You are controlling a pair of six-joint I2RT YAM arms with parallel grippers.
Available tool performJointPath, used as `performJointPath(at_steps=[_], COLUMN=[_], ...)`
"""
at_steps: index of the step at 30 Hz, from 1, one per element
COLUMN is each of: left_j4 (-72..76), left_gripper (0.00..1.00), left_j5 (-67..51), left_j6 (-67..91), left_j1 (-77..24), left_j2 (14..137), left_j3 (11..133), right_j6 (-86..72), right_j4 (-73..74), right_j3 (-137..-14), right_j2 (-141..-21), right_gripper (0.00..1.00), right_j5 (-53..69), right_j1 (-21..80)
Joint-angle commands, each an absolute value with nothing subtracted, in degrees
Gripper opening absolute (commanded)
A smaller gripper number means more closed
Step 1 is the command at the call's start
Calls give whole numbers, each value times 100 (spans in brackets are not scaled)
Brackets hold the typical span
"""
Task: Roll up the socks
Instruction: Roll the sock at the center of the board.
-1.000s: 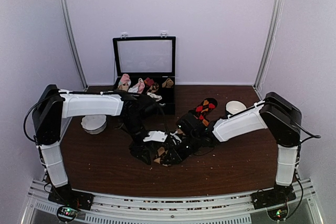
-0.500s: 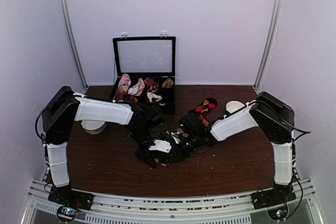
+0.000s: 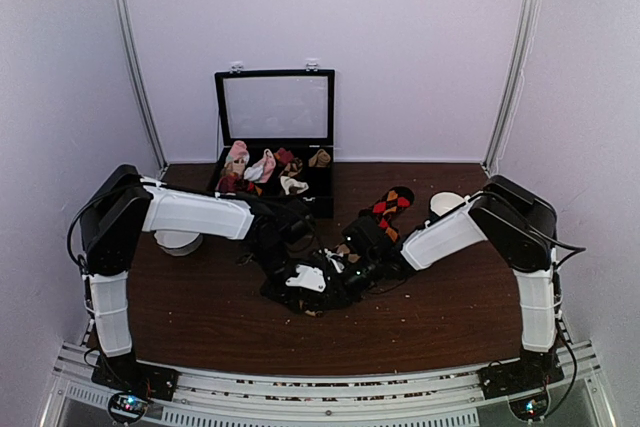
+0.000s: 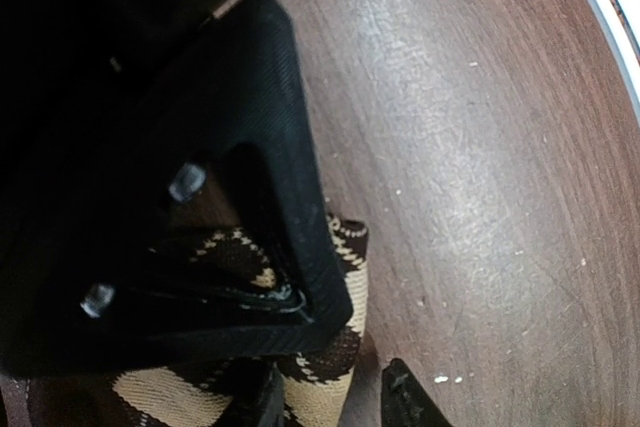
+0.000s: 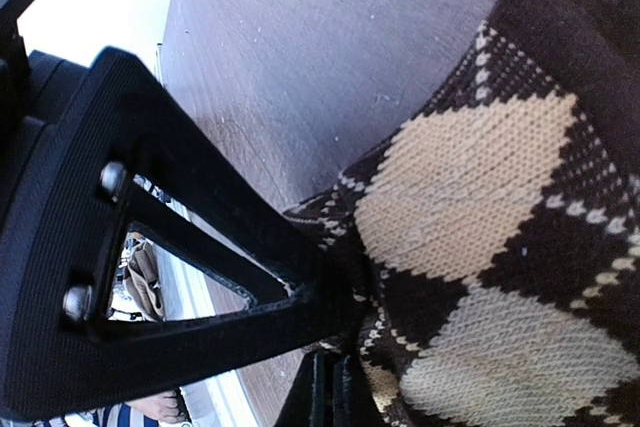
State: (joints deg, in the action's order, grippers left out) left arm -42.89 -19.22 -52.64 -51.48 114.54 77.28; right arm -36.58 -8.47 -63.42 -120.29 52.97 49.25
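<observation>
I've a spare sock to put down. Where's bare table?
Bare: the near strip of table by the arm bases, and the far right behind the white bowl. Crowded: centre, where left end effector and right end effector meet on the tan argyle sock.

The left arm and right arm reach in from either side and meet low over the black knit sock with tan diamonds mid-table, barring any way between them. Behind them stand an open black case with a glass lid, a black knit sock with red and orange diamonds and a round white bowl; another round white bowl sits under the left arm. The dark brown wooden table lies bare along its near strip and front corners.
</observation>
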Motion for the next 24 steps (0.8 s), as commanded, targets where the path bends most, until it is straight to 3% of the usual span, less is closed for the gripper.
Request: performJointPath(at_steps=[1, 8, 11, 18, 24], left_j4=[-4253, -4784, -5207, -6275, -6366], left_gripper=[33, 21, 15, 9, 9], left_j5=[-1300, -1223, -1575, -2897, -3132], left_j6=[-5332, -5223, -5020, -4707, -4444], left_j1=[-5177, -5160, -5098, -4749, -4600], left_j2=[11733, 12116, 12236, 12587, 12696], left_j3=[7560, 7817, 8149, 8832, 8886], right_j6=[-3775, -3519, -3194, -2261, -1620], right_j4=[-729, -737, -672, 105, 408], right_j3=[-6129, -5877, -5668, -5243, -4837], right_j2=[-12115, -11796, -11538, -10747, -10136], right_gripper=[9, 25, 38, 41, 43], right_j5=[4876, 4806, 4599, 3799, 3216], right_j1=[4859, 4767, 4760, 4747, 4752])
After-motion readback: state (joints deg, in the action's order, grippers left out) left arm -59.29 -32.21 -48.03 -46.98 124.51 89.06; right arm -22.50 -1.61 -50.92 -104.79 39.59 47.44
